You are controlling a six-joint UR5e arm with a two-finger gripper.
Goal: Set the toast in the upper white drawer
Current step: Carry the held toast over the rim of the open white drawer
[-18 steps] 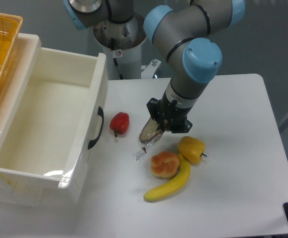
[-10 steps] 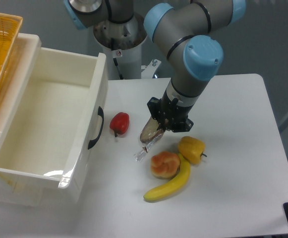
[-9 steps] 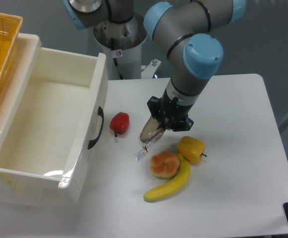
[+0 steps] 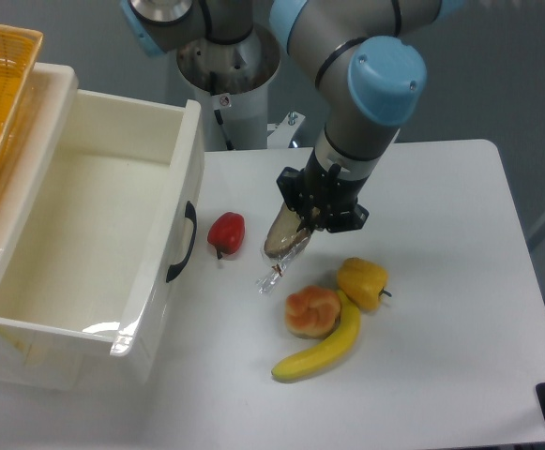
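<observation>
The gripper was clamped on the toast, holding it tilted above mid-table, its plastic tail hanging toward the surface. The drawer stood pulled open at the left edge. A red pepper lay between drawer and toast; bun, banana and yellow pepper clustered nearer the front edge.

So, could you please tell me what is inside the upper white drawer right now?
The upper white drawer is pulled open and its visible floor looks bare. The strip just behind its front wall is hidden. The toast hangs from the pincer.
</observation>
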